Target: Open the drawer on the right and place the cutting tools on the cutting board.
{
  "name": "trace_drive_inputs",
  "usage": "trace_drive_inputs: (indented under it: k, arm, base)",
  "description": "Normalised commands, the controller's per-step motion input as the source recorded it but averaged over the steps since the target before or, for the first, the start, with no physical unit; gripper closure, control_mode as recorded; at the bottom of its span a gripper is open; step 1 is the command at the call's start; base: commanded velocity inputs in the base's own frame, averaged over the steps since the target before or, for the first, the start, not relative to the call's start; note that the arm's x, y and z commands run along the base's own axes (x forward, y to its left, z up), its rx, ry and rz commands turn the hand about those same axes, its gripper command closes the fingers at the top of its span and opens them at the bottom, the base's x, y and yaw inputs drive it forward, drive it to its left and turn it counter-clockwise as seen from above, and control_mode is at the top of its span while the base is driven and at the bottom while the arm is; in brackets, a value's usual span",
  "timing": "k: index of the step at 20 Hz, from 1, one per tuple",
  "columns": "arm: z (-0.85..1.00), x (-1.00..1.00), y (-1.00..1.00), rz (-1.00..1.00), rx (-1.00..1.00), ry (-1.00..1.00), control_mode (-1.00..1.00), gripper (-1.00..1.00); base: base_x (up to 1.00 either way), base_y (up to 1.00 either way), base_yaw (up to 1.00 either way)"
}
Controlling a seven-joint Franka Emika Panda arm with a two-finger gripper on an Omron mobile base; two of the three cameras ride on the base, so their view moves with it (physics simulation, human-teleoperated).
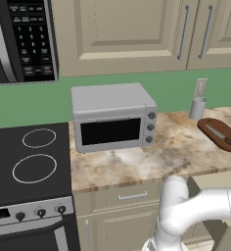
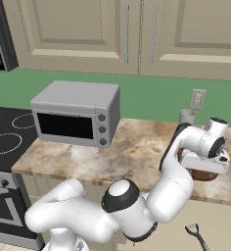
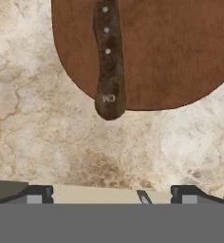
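Knife on the board, toaster oven to the left

The knife lies on the cutting board, at the right end of the counter. A cup stands behind the board by the wall. The toaster oven sits left of the board, and the stove is left of that. The open drawer below holds a small tool.
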Motion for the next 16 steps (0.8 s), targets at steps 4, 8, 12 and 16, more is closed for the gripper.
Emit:
trace_drive_inputs:
  k: [4, 8, 12, 16]
  arm:
    - [0.06, -1.0, 0.0, 0.0, 0.0, -0.06, -1.0, -1.0]
    - [0.0, -0.84, 0.0, 0.0, 0.0, 0.0, -1.0, -1.0]
    - [-0.02, -0.78, 0.0, 0.0, 0.0, 0.0, -1.0, -1.0]
    - [-0.22, -0.47, 0.0, 0.01, 0.0, -0.02, -1.0, -1.0]
  base:
    - [0.0, 0.0, 0.0]
    - [0.0, 0.0, 0.0]
    - [0.0, 0.0, 0.0]
    - [0.0, 0.0, 0.0]
